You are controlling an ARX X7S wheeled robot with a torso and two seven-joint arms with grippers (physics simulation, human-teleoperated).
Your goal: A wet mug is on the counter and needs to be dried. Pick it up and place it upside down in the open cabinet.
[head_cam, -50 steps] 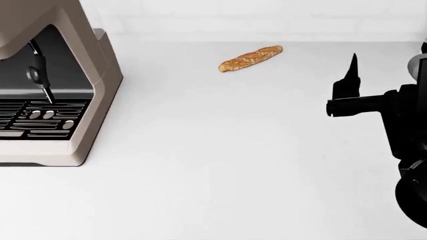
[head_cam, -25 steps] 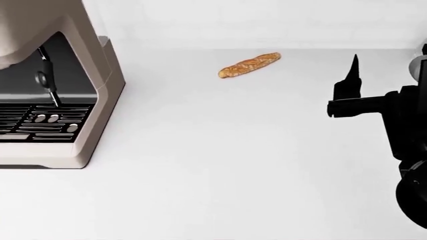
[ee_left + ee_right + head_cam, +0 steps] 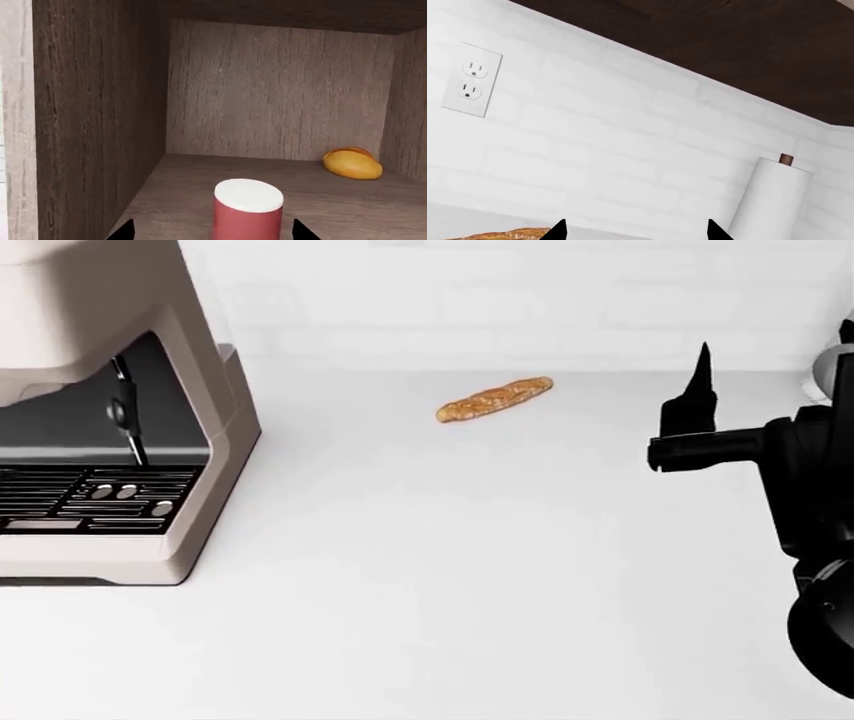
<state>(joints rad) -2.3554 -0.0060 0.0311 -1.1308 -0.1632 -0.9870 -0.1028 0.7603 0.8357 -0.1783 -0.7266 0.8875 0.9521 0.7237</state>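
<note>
Wooden cabinet (image 3: pixel 267 90) shelf, mug (image 3: pixel 247 210) upside down between released left claw (image 3: pixel 210 231) tips

Broad white counter (image 3: pixel 441 570), smooth and plain. At its left, a beige coffee machine (image 3: pixel 114 420). Near the back wall, a golden-brown baguette (image 3: pixel 494 399), lying aslant.

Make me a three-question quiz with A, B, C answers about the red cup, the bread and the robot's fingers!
1. Where is the small dark-red cylindrical mug?
A. inside the brown wooden cabinet
B. on the white counter
C. under the beige coffee machine

2. What colour is the long baguette?
A. green
B. golden-brown
C. blue

3. How is the left gripper?
A. open
B. shut on the mug
C. shut on the baguette

Answers: 1 A, wooden walls surround it; 2 B, browned crust; 3 A, tips spread either side of the mug.
</note>
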